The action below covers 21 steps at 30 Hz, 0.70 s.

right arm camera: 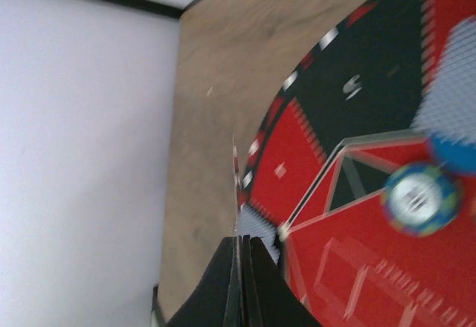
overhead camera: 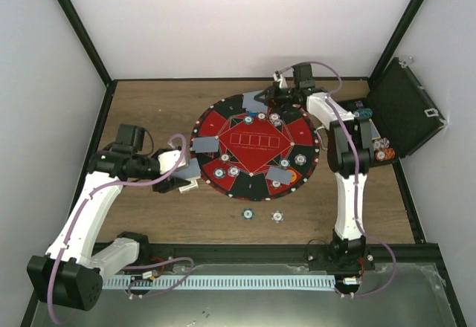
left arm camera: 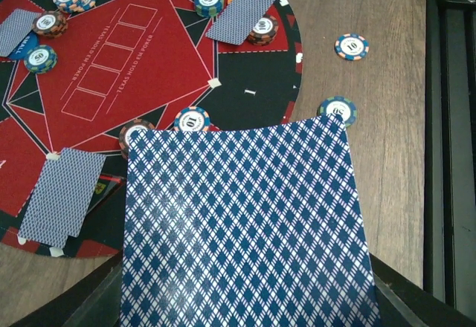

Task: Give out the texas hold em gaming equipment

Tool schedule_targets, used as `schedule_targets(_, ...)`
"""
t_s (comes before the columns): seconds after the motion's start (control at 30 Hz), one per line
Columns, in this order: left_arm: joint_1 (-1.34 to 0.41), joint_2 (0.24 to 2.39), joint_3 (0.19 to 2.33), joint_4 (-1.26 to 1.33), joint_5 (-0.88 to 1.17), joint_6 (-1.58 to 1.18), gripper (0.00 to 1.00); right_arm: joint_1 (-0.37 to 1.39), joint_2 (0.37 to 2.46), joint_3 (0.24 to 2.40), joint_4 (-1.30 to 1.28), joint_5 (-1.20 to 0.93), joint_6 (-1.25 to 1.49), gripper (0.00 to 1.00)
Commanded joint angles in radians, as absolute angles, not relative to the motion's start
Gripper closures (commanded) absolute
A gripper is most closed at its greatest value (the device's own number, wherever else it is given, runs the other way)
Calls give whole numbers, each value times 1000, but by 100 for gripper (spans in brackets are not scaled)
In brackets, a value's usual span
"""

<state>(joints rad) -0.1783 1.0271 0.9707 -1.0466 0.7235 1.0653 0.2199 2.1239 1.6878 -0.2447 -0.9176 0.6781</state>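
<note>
Got a deck of blue diamond-backed playing cards (left arm camera: pixel 245 223) clamped in the left gripper (overhead camera: pixel 180 181), hanging over the near-left rim of the big round red-and-black mat (left arm camera: pixel 253 82), long axis aimed inward. Also seeing the right gripper (right arm camera: pixel 242 256) pinched tight at the mat's far rim; can't tell whether on anything.

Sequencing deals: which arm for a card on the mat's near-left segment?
Left: its jaws hold a deck of blue diamond-backed playing cards over that edge of the round red-and-black mat; right arm reaches the far rim.
</note>
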Motion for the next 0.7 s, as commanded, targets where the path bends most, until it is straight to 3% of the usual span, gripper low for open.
schedule_targets(0.0,-177,1004,990,-1061,760,1068,92,176,2320,1919,-385,-858,622,99)
schedule_targets(0.2,-176,1005,977,-1067,752,1063,92,171,2522,2094,-379,-821,650,99)
schedule_targets(0.43,-176,1008,984,-1077,735,1074,92,172,2553,2119,-363,-790,650,97)
schedule_targets(0.5,-176,1011,988,-1080,737,1074,92,170,2565,2147,-380,-786,643,92)
schedule_targets(0.6,-176,1009,991,-1084,738,1074,92,170,2572,2180,-419,-784,625,76)
schedule_targets(0.67,-176,1007,989,-1083,737,1074,92,170,2558,2186,-440,-767,605,72)
